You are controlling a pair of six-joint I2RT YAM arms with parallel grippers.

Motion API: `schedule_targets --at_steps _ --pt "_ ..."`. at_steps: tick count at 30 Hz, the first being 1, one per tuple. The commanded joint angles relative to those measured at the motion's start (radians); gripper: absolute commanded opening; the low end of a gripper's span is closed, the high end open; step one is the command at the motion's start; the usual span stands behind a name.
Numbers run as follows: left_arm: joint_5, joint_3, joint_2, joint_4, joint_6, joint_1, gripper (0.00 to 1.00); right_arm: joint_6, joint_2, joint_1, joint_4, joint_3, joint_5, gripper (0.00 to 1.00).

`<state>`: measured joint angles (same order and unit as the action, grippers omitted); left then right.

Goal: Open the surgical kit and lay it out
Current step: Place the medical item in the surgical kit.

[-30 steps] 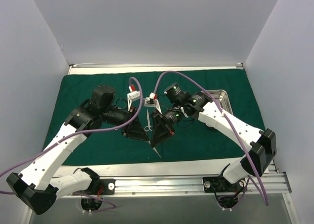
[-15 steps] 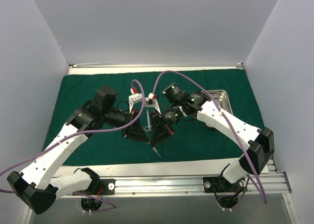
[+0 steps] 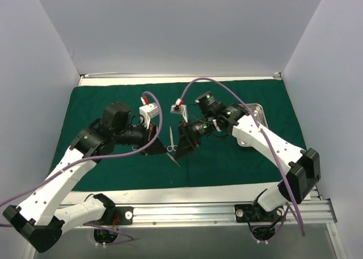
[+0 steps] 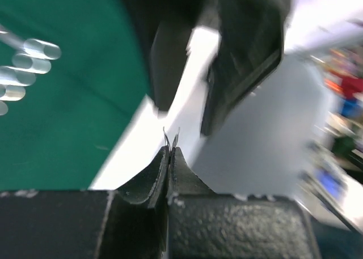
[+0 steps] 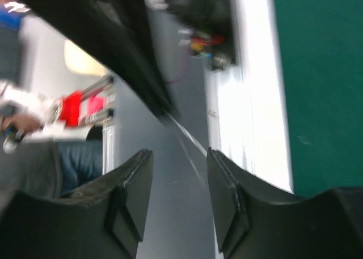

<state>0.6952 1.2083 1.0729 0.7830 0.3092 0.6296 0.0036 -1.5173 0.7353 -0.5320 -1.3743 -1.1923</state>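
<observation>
Dark green drape (image 3: 102, 100) lies flat over most of the table, reaching from the back rail to a bare white strip of table (image 3: 170, 194) at the near side. White walls enclose it on three sides.

Both arms lean in over mid-drape, heads almost meeting. They block most of the centre from above, and the purple cables (image 3: 156, 100) loop over it too.

Left gripper (image 3: 167, 151) is clamped tight. In its wrist view the pads press together on the tweezers (image 4: 170, 135), with only two thin tips poking out past them. From overhead the held piece is mostly lost under the dark fingers.

Right gripper (image 3: 178, 155) sits just beside the left one, fingers (image 5: 136, 174) parted to a middling gap. A thin silver sliver runs across that gap; I cannot tell whether either pad touches it.

A ring-handled pair of scissors (image 3: 171, 140) lies on the drape in the narrow slot between the two heads, rings toward the near side. Whether it touches either gripper is unclear.

Left wrist view also catches blurred silver ring handles (image 4: 25, 58) on the green cloth at the frame's left edge, too smeared to count.

Steel tray (image 3: 258, 107) sits at the drape's right side, largely covered by the right forearm — only its far corner and rim show.
</observation>
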Motion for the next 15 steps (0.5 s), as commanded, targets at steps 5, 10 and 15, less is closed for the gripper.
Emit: schedule_targets --at_steps 5,10,15 --pt "-0.500 0.005 -0.116 -0.160 -0.148 -0.005 0.02 0.502 0.079 -0.189 0.087 0.021 0.390 0.55" --pt "-0.542 0.002 -0.097 -0.304 -0.306 -0.004 0.02 0.685 -0.055 -0.211 -0.071 -0.242 0.479 0.57" --pt "-0.549 0.033 -0.051 -0.372 -0.507 -0.005 0.02 1.002 -0.196 -0.221 -0.036 -0.416 0.455 0.56"
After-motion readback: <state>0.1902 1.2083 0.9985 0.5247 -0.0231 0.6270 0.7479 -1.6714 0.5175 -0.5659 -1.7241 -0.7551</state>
